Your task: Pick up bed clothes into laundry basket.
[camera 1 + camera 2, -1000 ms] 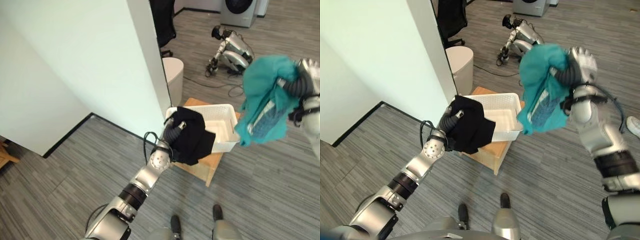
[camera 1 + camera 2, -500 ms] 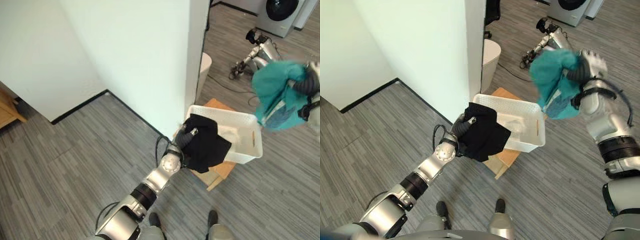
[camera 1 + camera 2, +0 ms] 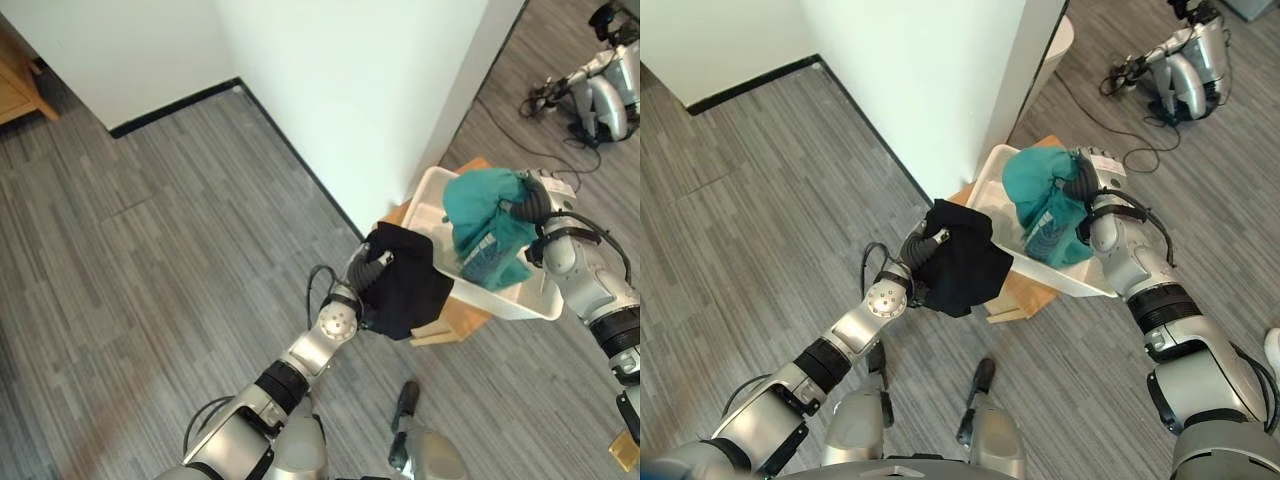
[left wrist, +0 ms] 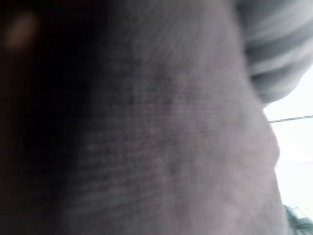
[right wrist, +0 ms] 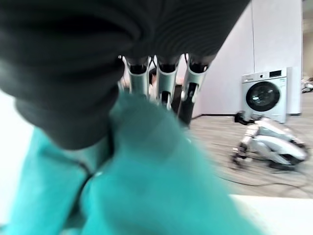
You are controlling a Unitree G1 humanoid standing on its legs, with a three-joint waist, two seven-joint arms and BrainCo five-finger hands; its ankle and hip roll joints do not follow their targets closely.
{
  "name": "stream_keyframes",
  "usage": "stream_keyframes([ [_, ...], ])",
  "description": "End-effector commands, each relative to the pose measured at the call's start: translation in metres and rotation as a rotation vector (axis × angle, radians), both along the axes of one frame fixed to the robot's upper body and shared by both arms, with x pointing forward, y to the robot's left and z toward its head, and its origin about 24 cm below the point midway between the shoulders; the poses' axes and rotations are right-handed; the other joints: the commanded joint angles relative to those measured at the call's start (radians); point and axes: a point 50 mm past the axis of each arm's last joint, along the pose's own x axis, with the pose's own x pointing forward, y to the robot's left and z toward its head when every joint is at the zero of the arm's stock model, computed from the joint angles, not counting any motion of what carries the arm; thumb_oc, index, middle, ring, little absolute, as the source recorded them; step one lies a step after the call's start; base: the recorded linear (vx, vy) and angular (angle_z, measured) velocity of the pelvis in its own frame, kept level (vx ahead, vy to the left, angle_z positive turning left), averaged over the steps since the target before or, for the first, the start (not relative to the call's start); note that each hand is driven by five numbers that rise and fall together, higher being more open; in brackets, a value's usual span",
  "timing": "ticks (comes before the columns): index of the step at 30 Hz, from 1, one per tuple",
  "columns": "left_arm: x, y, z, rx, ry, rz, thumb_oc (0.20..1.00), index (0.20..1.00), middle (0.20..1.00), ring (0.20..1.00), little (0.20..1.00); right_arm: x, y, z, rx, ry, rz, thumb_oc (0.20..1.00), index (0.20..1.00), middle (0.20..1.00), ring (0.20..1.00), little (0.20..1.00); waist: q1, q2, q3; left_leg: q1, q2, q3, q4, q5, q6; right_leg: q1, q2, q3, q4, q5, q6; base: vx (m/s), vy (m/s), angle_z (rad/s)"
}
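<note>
- We saw our left hand (image 3: pixel 923 247) clenched on a black garment (image 3: pixel 962 262) at the white laundry basket's (image 3: pixel 520 301) near-left corner.
- Our right hand (image 3: pixel 1086 175) gripped a teal garment (image 3: pixel 1040 205) over that basket.

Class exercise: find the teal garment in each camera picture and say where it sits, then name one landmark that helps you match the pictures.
Left eye view: teal garment at right of centre, held by the right hand over the white basket.
Right eye view: just right of centre, upper half, over the same basket.
Left wrist view: I cannot make it out; the black garment covers the lens.
Right wrist view: the lower half, under the fingers.
Shared landmark: the white basket.
</note>
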Motion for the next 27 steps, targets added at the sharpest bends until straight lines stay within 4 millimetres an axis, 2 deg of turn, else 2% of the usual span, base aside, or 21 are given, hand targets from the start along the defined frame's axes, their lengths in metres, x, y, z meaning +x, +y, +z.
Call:
stream_keyframes([
  [1,0.0,-0.046,0.063,-0.15,-0.214,-0.163,0.2,0.2,0.2,0.2,0.2,0.001,-0.009,0.053,0.041,-0.161,0.015,1.0,1.0,1.0,1.0,1.0,0.007,0.031,-0.027,0.019,0.062,-0.013,-0.001,-0.129,-0.058,0.005,0.012,0.028,0.014,-0.135,0.023,0.03,0.036,-0.01],
  [3,0.002,-0.045,0.068,-0.157,-0.235,-0.15,0.2,0.2,0.2,0.2,0.2,-0.003,-0.003,0.054,0.291,-0.218,0.081,1.0,1.0,1.0,1.0,1.0,-0.012,0.034,-0.039,0.027,0.056,-0.006,-0.001,-0.136,-0.054,0.004,0.006,0.04,0.014,-0.132,0.028,0.04,0.035,-0.03],
  [5,0.006,-0.041,0.079,-0.145,-0.279,-0.147,0.2,0.2,0.2,0.2,0.2,-0.013,0.002,0.062,0.369,-0.276,0.163,1.0,1.0,1.0,1.0,1.0,-0.035,0.036,-0.056,0.039,0.049,0.0,-0.001,-0.145,-0.049,0.008,0.002,0.052,0.014,-0.133,0.031,0.07,0.029,-0.12],
  [7,0.005,-0.038,0.095,-0.157,-0.345,-0.156,0.2,0.2,0.2,0.2,0.2,-0.029,-0.002,0.063,0.376,-0.307,0.202,1.0,1.0,1.0,1.0,1.0,-0.055,0.04,-0.073,0.053,0.041,0.004,-0.001,-0.154,-0.044,0.016,-0.002,0.059,0.014,-0.133,0.033,0.09,0.014,-0.12],
  [10,0.0,-0.036,0.125,-0.162,-0.462,-0.21,0.2,0.2,0.2,0.2,0.2,-0.053,-0.025,0.064,0.313,-0.309,0.174,1.0,1.0,1.0,1.0,1.0,-0.078,0.052,-0.104,0.075,0.03,0.007,-0.001,-0.167,-0.039,0.032,-0.011,0.061,0.014,-0.135,0.039,0.12,-0.008,-0.02],
  [11,-0.007,-0.042,0.133,-0.155,-0.497,-0.269,0.2,0.2,0.2,0.2,0.2,-0.063,-0.045,0.072,0.251,-0.328,0.106,1.0,1.0,1.0,1.0,1.0,-0.099,0.061,-0.122,0.093,0.022,0.013,-0.001,-0.175,-0.034,0.042,-0.015,0.068,0.014,-0.136,0.043,0.14,-0.003,0.0],
  [12,-0.009,-0.045,0.135,-0.148,-0.508,-0.288,0.2,0.2,0.2,0.2,0.2,-0.068,-0.057,0.071,0.24,-0.322,0.056,1.0,1.0,1.0,1.0,1.0,-0.108,0.066,-0.129,0.101,0.017,0.015,-0.001,-0.18,-0.032,0.046,-0.018,0.073,0.014,-0.136,0.045,0.11,0.006,0.02],
  [13,-0.01,-0.046,0.135,-0.149,-0.507,-0.292,0.2,0.2,0.2,0.2,0.2,-0.069,-0.058,0.071,0.24,-0.322,0.054,1.0,1.0,1.0,1.0,1.0,-0.105,0.067,-0.129,0.102,0.017,0.015,-0.001,-0.181,-0.032,0.047,-0.018,0.073,0.014,-0.136,0.045,0.1,0.01,-0.06],
  [14,-0.016,-0.055,0.138,-0.153,-0.518,-0.339,0.2,0.2,0.2,0.2,0.2,-0.077,-0.078,0.062,0.232,-0.279,-0.024,1.0,1.0,1.0,1.0,1.0,-0.129,0.075,-0.141,0.116,0.011,0.024,-0.001,-0.188,-0.029,0.054,-0.023,0.08,0.014,-0.136,0.047,0.09,0.009,-0.1],
  [16,-0.02,-0.063,0.14,-0.14,-0.541,-0.363,0.2,0.2,0.2,0.2,0.2,-0.09,-0.097,0.042,0.249,-0.212,-0.101,1.0,1.0,1.0,1.0,1.0,-0.152,0.084,-0.146,0.125,0.005,0.035,-0.001,-0.183,-0.023,0.052,-0.026,0.089,0.014,-0.124,0.046,0.09,0.013,-0.25],
  [19,-0.015,-0.067,0.123,-0.065,-0.505,-0.333,0.2,0.2,0.2,0.2,0.2,-0.107,-0.118,0.001,0.308,-0.084,-0.218,1.0,1.0,1.0,1.0,1.0,-0.183,0.098,-0.147,0.146,-0.003,0.05,-0.001,-0.205,-0.017,0.058,-0.03,0.099,0.014,-0.134,0.053,0.08,0.023,-0.26],
  [23,-0.002,-0.063,0.097,0.084,-0.462,-0.264,0.2,0.2,0.2,0.2,0.2,-0.128,-0.132,-0.048,0.413,0.041,-0.32,1.0,1.0,1.0,1.0,1.0,-0.222,0.108,-0.135,0.16,-0.007,0.077,-0.001,-0.215,-0.013,0.043,-0.029,0.13,0.014,-0.131,0.058,0.05,0.029,-0.23],
  [24,0.005,-0.057,0.091,0.139,-0.456,-0.221,0.2,0.2,0.2,0.2,0.2,-0.137,-0.133,-0.071,0.483,0.086,-0.365,1.0,1.0,1.0,1.0,1.0,-0.234,0.112,-0.129,0.157,-0.007,0.088,-0.001,-0.216,-0.014,0.032,-0.024,0.139,0.014,-0.13,0.061,0.03,0.025,-0.51],
  [25,0.005,-0.057,0.091,0.14,-0.457,-0.221,0.2,0.2,0.2,0.2,0.2,-0.136,-0.133,-0.071,0.485,0.085,-0.364,1.0,1.0,1.0,1.0,1.0,-0.232,0.111,-0.129,0.157,-0.007,0.09,-0.001,-0.216,-0.014,0.03,-0.024,0.141,0.014,-0.13,0.061,0.03,0.013,-0.39],
  [27,0.012,-0.052,0.091,0.183,-0.462,-0.189,0.2,0.2,0.2,0.2,0.2,-0.146,-0.136,-0.09,0.527,0.136,-0.41,1.0,1.0,1.0,1.0,1.0,-0.235,0.109,-0.128,0.152,-0.005,0.093,-0.001,-0.214,-0.018,0.023,-0.021,0.141,0.014,-0.129,0.063,0.01,-0.007,-0.24],
])
